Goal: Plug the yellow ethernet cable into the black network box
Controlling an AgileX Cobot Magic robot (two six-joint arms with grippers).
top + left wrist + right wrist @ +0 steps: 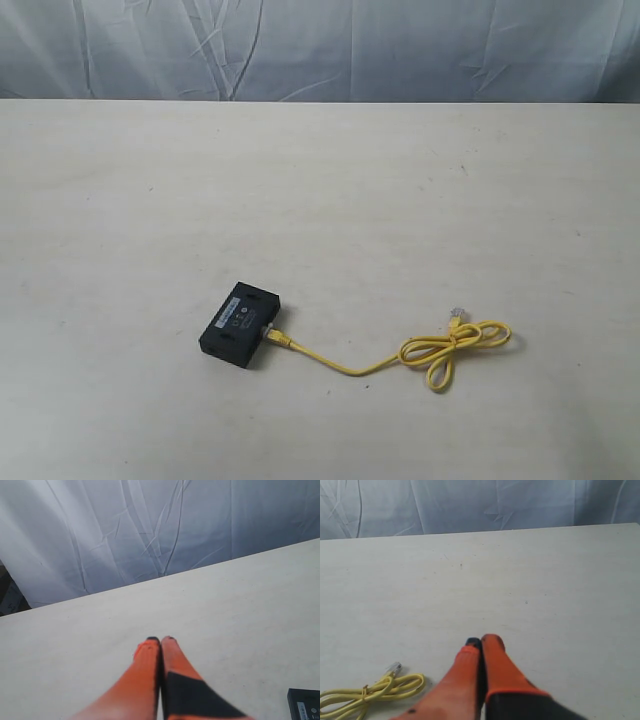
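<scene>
Seemingly yellow ethernet cable (452, 347) sat plugged into black network box (240, 320), trailing toward my right gripper (481, 641); that and left gripper (161, 639) both pinched together, empty.

Pale table (320, 200), black network box (240, 322), yellow ethernet cable (440, 352) lying on it
</scene>
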